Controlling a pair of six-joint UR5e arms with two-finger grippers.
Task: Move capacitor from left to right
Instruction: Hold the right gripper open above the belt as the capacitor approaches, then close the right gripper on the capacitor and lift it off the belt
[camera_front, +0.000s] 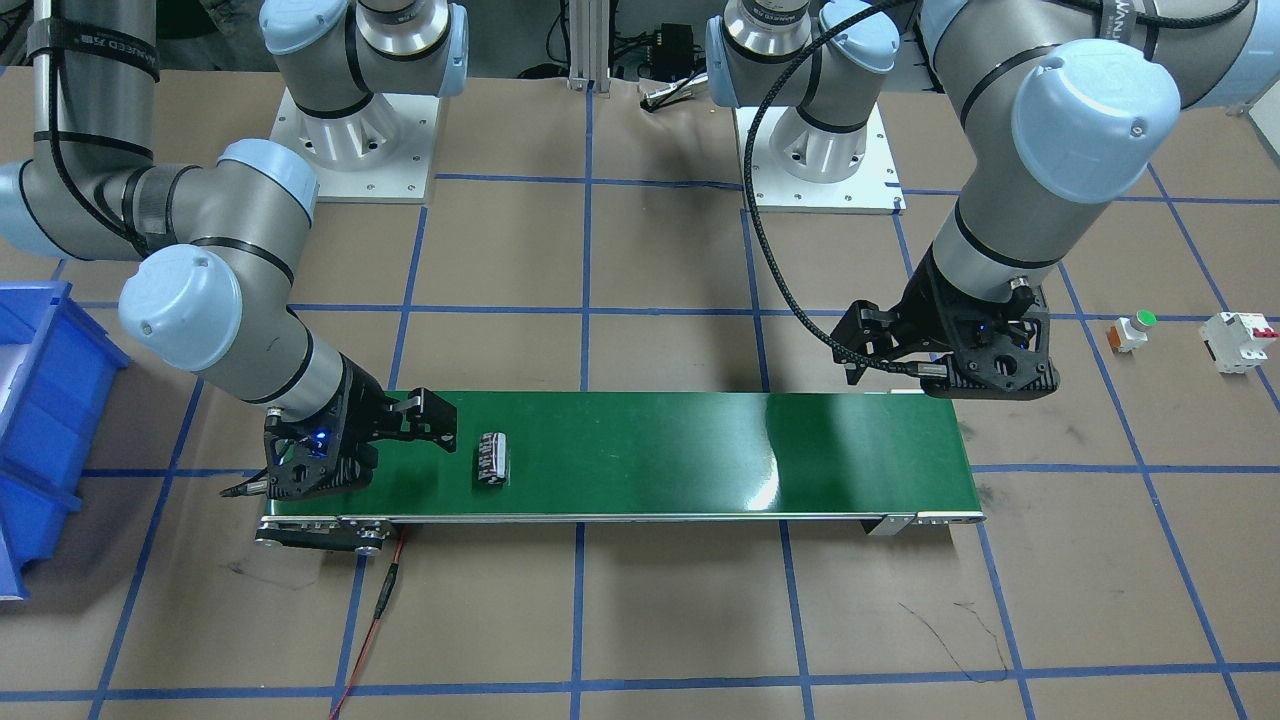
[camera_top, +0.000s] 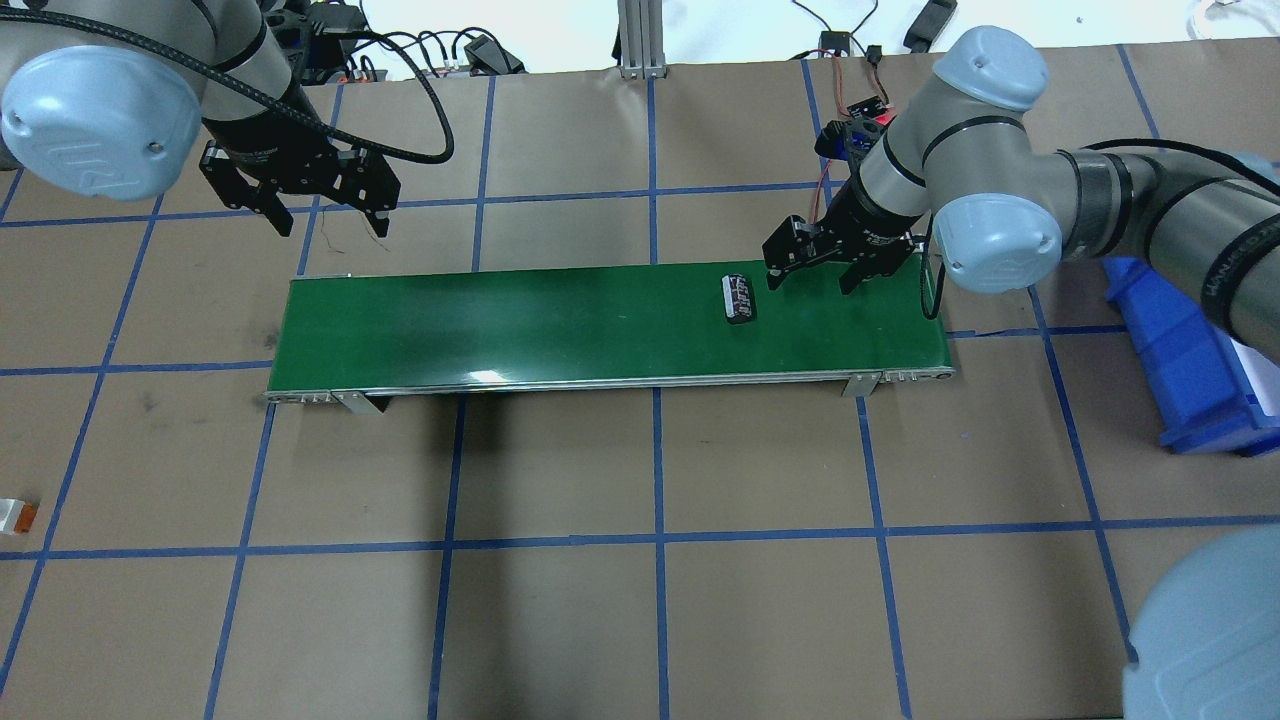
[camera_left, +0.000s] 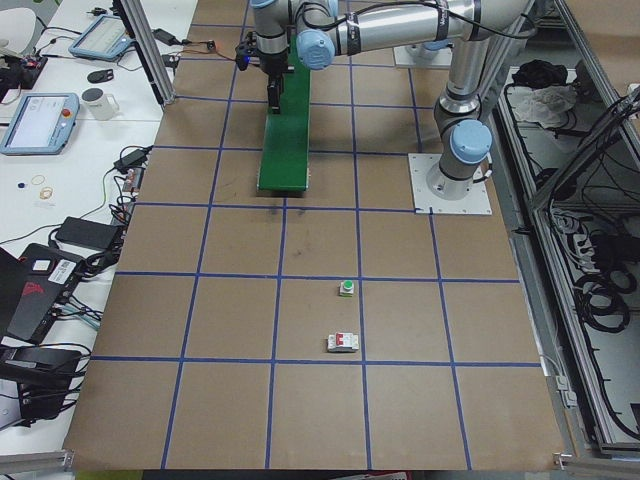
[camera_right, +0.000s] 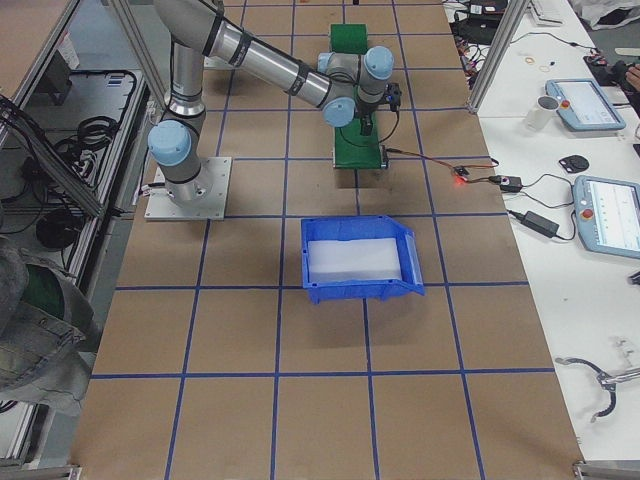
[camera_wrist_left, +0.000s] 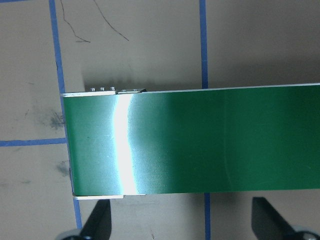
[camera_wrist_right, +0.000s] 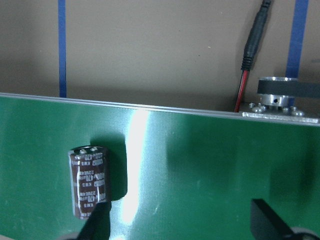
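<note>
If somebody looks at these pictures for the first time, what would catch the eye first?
The long green conveyor belt across the brown table stands out most. A small dark capacitor lies on its side near the belt's right end, with the open right gripper close beside it, not gripping it. The left gripper hangs open by the other end.
</note>
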